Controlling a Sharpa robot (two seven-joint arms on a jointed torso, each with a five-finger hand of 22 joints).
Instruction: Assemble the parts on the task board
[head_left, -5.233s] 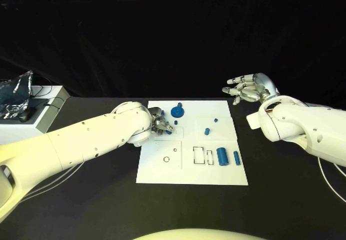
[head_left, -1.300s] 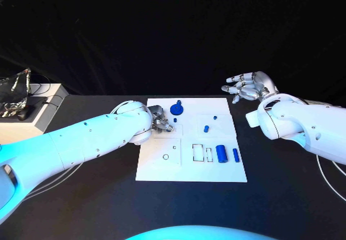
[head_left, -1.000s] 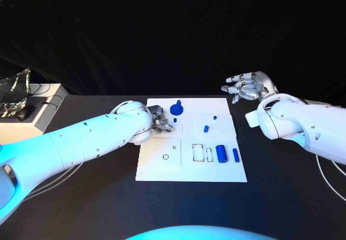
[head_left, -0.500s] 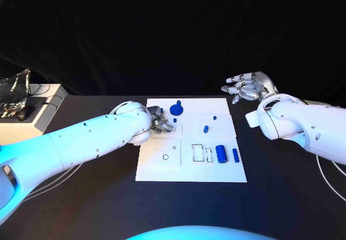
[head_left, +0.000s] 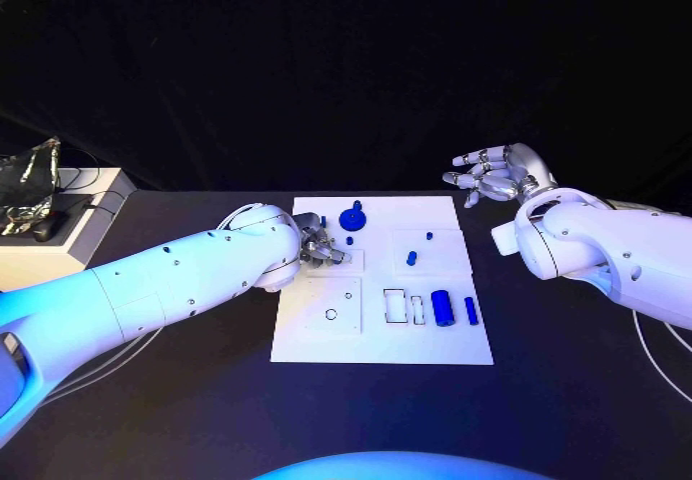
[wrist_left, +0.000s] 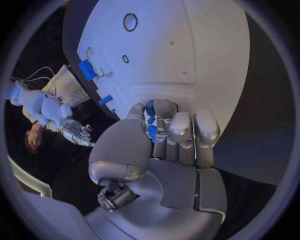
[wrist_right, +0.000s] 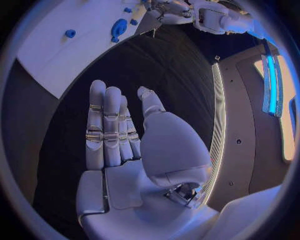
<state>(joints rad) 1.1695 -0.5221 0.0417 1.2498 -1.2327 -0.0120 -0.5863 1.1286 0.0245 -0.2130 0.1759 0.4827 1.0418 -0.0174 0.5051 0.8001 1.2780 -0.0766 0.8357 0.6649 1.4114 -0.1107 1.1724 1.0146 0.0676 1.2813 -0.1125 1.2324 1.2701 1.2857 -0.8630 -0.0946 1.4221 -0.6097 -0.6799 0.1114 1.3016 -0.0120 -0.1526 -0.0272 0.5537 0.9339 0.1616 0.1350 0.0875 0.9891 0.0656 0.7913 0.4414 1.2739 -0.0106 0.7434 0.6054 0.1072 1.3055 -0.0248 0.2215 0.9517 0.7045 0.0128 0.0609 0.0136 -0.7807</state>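
Left hand (wrist_left: 164, 145) curling over the task board (head_left: 332, 335) near its far left part, fingers (wrist_left: 180, 131) closing round a small blue part (wrist_left: 150, 131), apparently pinching it against the thumb, though the grip is partly hidden. Probably keeping the piece low over the board for seating it in a socket there. Right hand (head_left: 490, 172) hovering off the board's far right corner, over the black table (head_left: 173, 400), fingers together and partly curled, holding nothing, likely staying out of the working arm's way. Lying loose on the board: a large blue cylinder (head_left: 443, 307) beside outlined slots, a slim blue pin (head_left: 470, 309) just beside it, a round blue knob (head_left: 352, 219) at the far edge.
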